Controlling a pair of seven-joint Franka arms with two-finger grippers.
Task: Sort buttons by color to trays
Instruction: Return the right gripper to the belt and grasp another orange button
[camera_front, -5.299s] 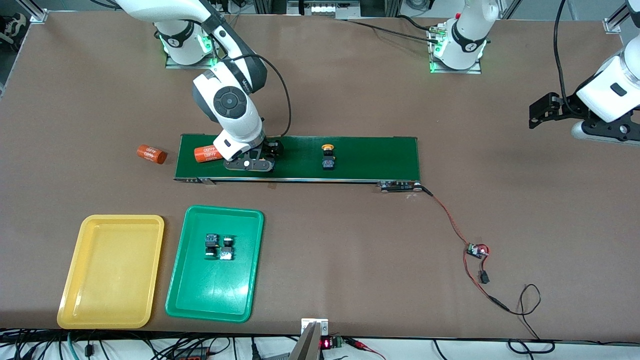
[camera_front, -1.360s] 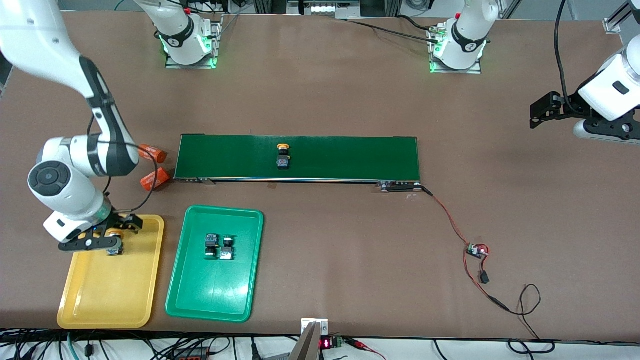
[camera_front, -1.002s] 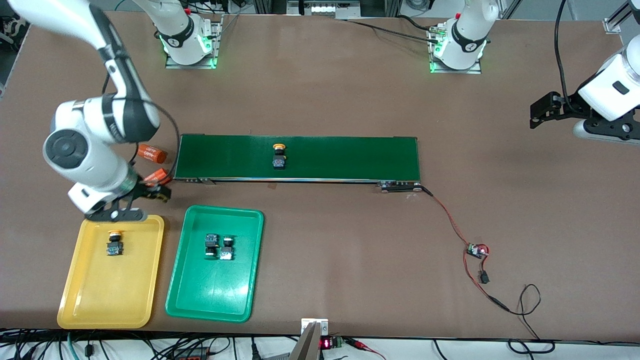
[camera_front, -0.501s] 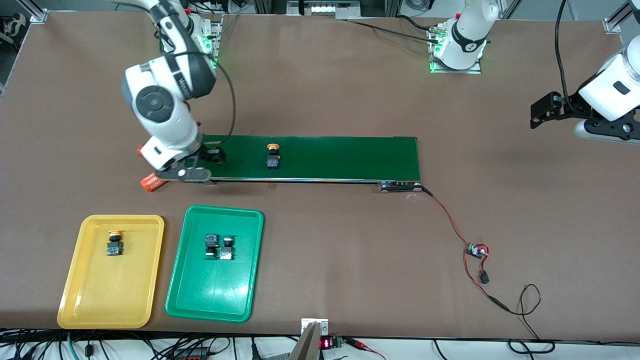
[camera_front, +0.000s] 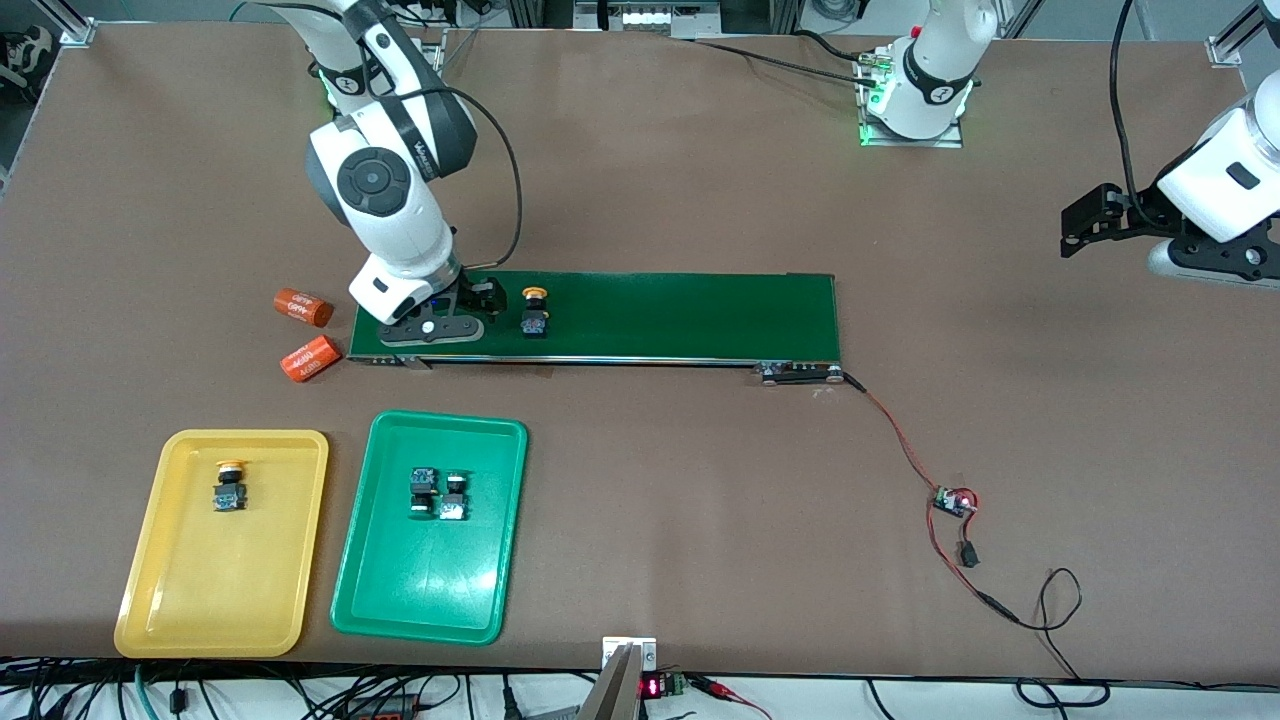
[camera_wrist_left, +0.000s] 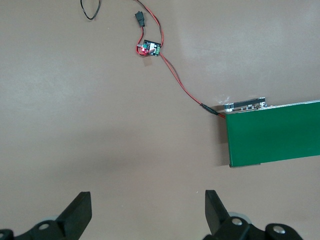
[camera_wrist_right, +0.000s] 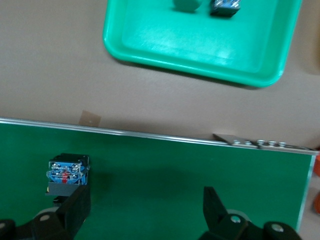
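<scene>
A yellow-capped button lies on the dark green conveyor belt. My right gripper hangs open just over the belt, beside that button on the side toward the right arm's end; one finger is close to it and nothing is between the fingers. The yellow tray holds one yellow-capped button. The green tray holds two buttons side by side. My left gripper waits open over bare table past the belt's end toward the left arm.
Two orange cylinders lie on the table just off the belt's end toward the right arm. A red-and-black wire runs from the belt's other end to a small circuit board.
My right gripper left a yellow-capped button in the yellow tray and swung up to the belt's end. The button on the belt has ridden toward the right arm's end.
</scene>
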